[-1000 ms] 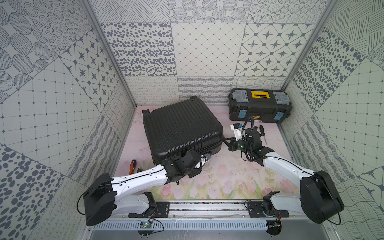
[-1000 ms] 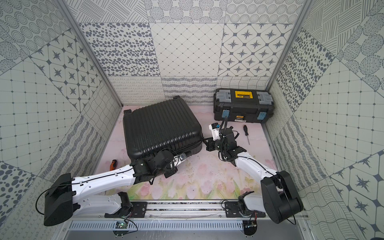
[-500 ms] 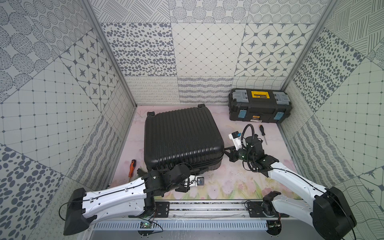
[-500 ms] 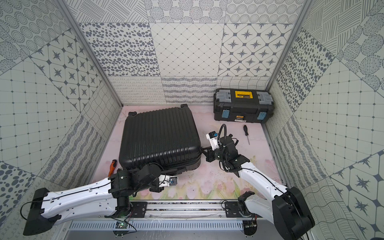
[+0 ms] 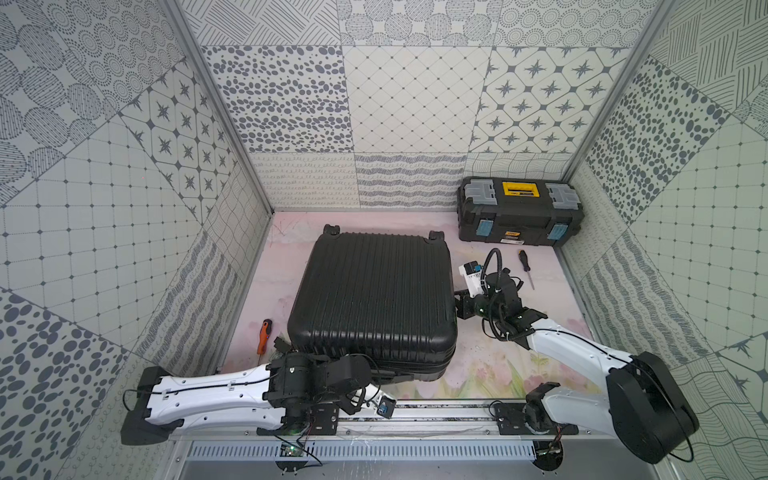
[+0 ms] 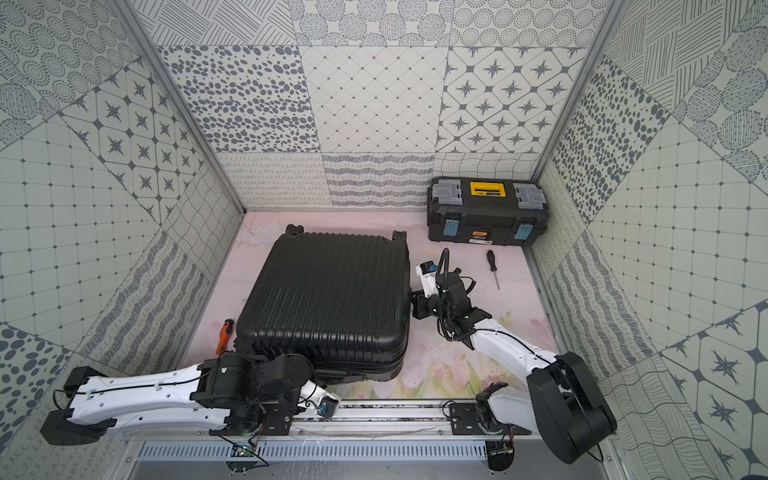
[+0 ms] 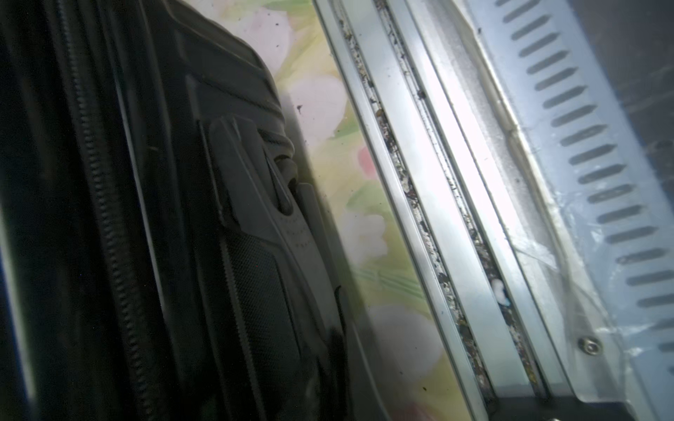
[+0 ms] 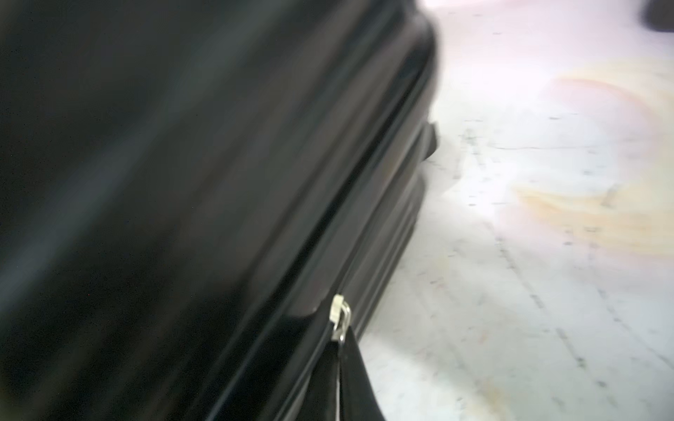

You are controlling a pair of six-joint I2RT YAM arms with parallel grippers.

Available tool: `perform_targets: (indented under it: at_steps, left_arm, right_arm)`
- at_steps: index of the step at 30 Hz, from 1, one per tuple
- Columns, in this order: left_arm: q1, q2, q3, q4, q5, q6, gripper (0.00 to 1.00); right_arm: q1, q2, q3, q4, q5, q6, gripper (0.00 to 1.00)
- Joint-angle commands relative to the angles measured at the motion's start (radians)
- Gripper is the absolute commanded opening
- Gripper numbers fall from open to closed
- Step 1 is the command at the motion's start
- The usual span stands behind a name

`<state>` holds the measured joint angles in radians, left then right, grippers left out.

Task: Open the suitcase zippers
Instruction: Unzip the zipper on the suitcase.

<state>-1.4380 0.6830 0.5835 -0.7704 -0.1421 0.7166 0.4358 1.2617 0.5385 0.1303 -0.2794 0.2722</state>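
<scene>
Silver zipper pull in the clamped right pincer, plain only in its wrist view; left pincer together, hidden.

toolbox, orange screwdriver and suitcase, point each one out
toolbox [image 5: 520, 189], in a top view, on its yellow handle
orange screwdriver [image 5: 263, 336], in a top view, on its orange grip
suitcase [image 5: 374, 299], in a top view, on the ribbed upper shell

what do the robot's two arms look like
The left arm and right arm match: white shell links, large rounded black joint housings and black wrist sections. A thin black cable runs along each white link, looping free near the wrists. Each wrist bears a small white-and-blue camera block.
</scene>
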Motion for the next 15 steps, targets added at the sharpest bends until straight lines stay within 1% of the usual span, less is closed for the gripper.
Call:
perform_targets:
  at_steps: [1,3,6,10,15]
  left_arm:
    - [-0.065,-0.034,0.02,0.074,0.113,0.19,0.0]
    - [-0.067,-0.055,0.018,0.073,0.119,0.186,0.0]
    - [-0.073,-0.063,0.027,0.039,0.131,0.181,0.0]
    - [-0.09,-0.067,0.028,0.015,0.14,0.174,0.0]
    - [-0.102,-0.073,0.021,-0.008,0.144,0.178,0.0]
  right_arm:
    - [-0.047,0.086,-0.003,0.179,0.053,0.037,0.0]
    - [-0.085,0.135,-0.003,0.231,0.034,0.048,0.0]
    - [-0.144,0.215,0.062,0.248,0.01,0.053,0.0]
    - [-0.2,0.297,0.125,0.29,-0.087,0.055,0.0]
    - [-0.229,0.348,0.235,0.211,-0.112,0.005,0.0]
